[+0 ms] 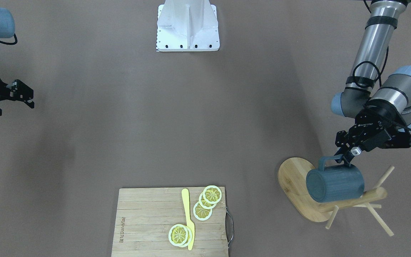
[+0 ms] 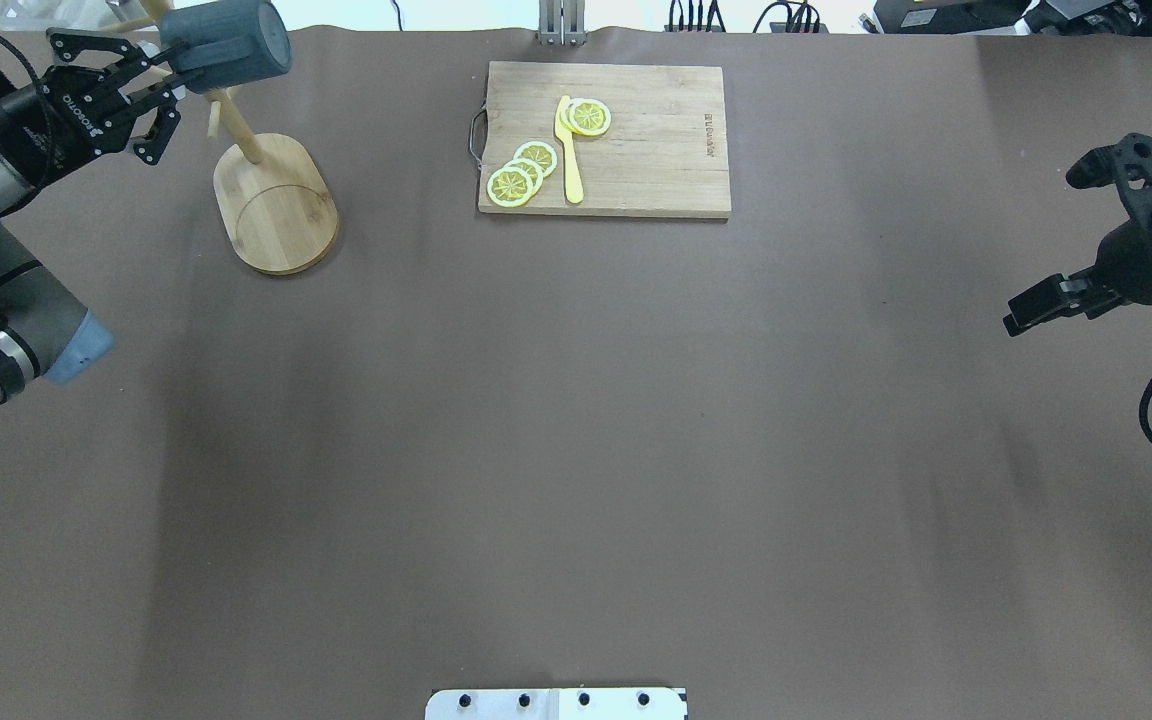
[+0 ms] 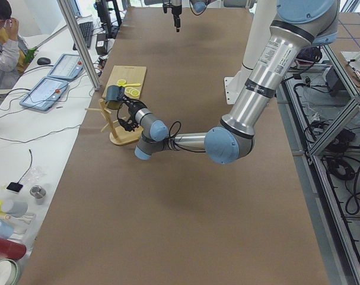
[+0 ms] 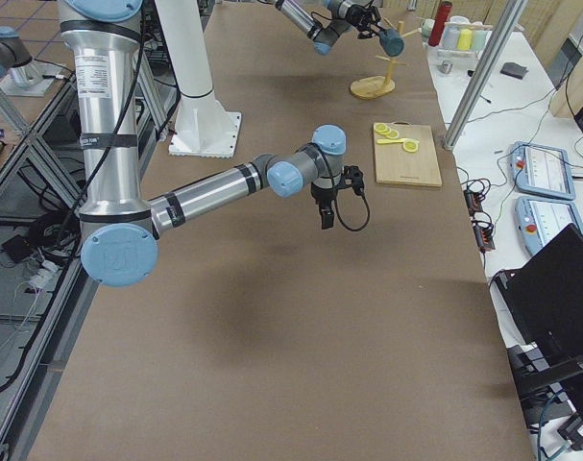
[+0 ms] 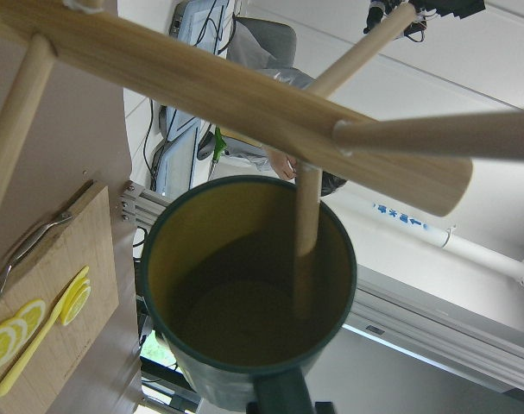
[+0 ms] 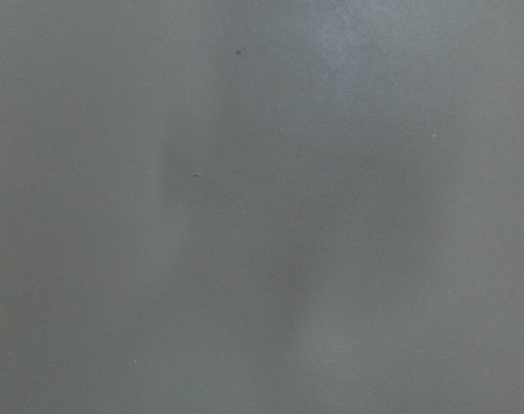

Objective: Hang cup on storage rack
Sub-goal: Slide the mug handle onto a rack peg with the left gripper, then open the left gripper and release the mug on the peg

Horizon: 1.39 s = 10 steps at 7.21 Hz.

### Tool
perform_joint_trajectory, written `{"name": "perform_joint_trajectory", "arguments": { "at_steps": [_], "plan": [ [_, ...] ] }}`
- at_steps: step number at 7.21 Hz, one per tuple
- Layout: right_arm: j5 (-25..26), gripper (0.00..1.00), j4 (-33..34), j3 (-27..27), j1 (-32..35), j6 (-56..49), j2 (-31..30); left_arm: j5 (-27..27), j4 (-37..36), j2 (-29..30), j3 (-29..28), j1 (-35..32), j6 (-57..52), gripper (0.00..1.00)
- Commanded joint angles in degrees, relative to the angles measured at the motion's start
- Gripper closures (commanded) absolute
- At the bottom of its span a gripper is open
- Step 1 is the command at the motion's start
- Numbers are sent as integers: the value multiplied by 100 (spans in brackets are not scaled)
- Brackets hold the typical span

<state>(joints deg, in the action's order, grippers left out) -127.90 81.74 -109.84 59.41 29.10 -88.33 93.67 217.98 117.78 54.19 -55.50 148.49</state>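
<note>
The dark teal cup [image 1: 335, 184] lies on its side high on the bamboo storage rack [image 1: 291, 178], beside the post. My left gripper [image 1: 348, 157] is shut on its loop handle. In the left wrist view the cup's yellow-olive inside [image 5: 244, 302] faces the camera. A thin peg [image 5: 306, 207] from the post [image 5: 244, 95] reaches into its mouth. The overhead view shows the cup [image 2: 231, 45] above the rack's oval base [image 2: 276, 200] at the far left. My right gripper [image 1: 14, 109] is open and empty, far off on the other side [image 2: 1036, 250]. The lettering is hidden.
A slatted cutting board [image 1: 145, 221] with lemon slices [image 1: 205, 203] and a yellow knife [image 1: 188, 217] lies at mid table, on the far edge from me. The white robot base [image 1: 187, 28] is at my edge. The right wrist view shows only brown table [image 6: 262, 207].
</note>
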Motion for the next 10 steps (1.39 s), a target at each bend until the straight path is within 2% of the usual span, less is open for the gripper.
{"name": "perform_joint_trajectory", "arguments": {
  "at_steps": [1,3,4,5,6,7,10],
  "plan": [
    [-15,0,0,-2,1,-1,0,2,-9,-1,-49,-66,75,100],
    [-24,0,0,-2,1,-1,9,2,-9,-1,-49,-66,75,100],
    [-50,0,0,-2,1,-1,17,-7,-9,-1,-49,-57,66,90],
    [-51,0,0,-2,1,-1,18,-16,-9,-1,-58,-57,23,86],
    [-51,0,0,-2,1,-1,18,-25,-53,8,-67,-57,22,63],
    [-51,0,0,-2,1,-1,18,-16,-53,-1,-58,-57,22,52],
    [-59,0,0,-29,18,-1,18,-16,-53,-1,-49,-75,40,46]
  ]
}}
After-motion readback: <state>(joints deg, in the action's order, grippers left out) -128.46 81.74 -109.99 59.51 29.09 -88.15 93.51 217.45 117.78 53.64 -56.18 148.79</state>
